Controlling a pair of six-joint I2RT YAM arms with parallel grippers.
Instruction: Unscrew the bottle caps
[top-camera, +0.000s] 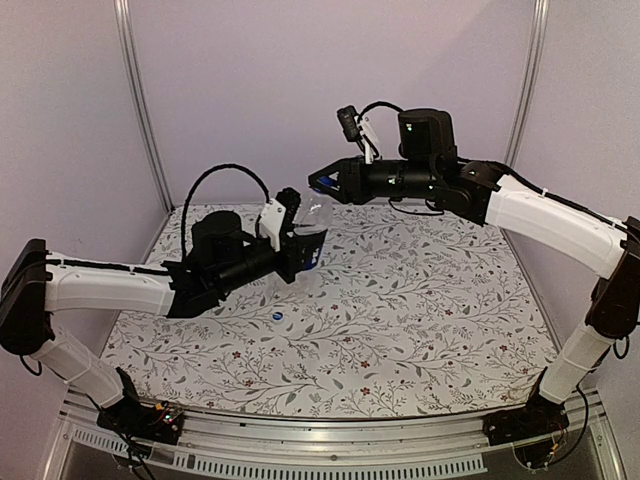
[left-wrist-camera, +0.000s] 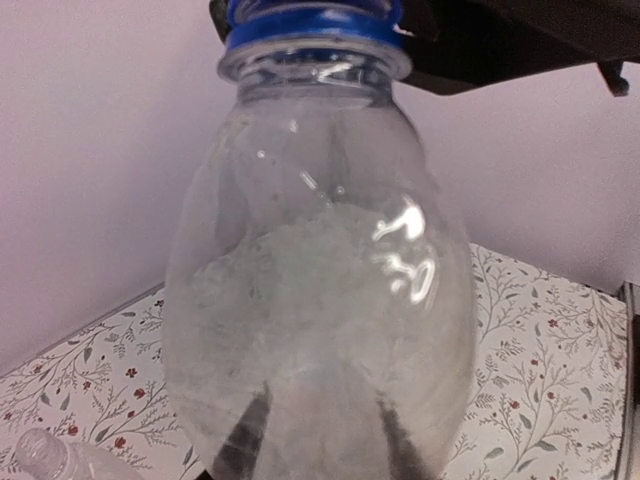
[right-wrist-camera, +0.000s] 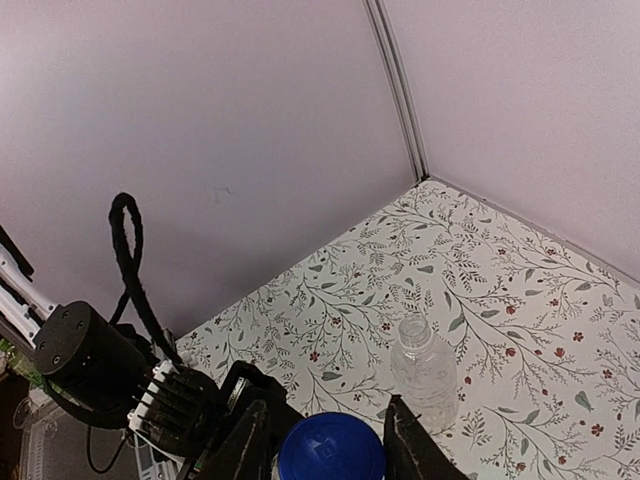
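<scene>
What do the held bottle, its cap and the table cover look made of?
Clear rounded bottle: thin glossy plastic, probably; see-through with sharp highlights. Round blue screw cap: opaque smooth plastic, seemingly. Floral-print table cover: matte sheet, paper or vinyl, unclear.

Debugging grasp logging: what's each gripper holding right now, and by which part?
The left gripper grips the clear bottle by its middle. The right gripper has its fingers either side of the bottle's blue cap; whether they clamp it cannot be told.
</scene>
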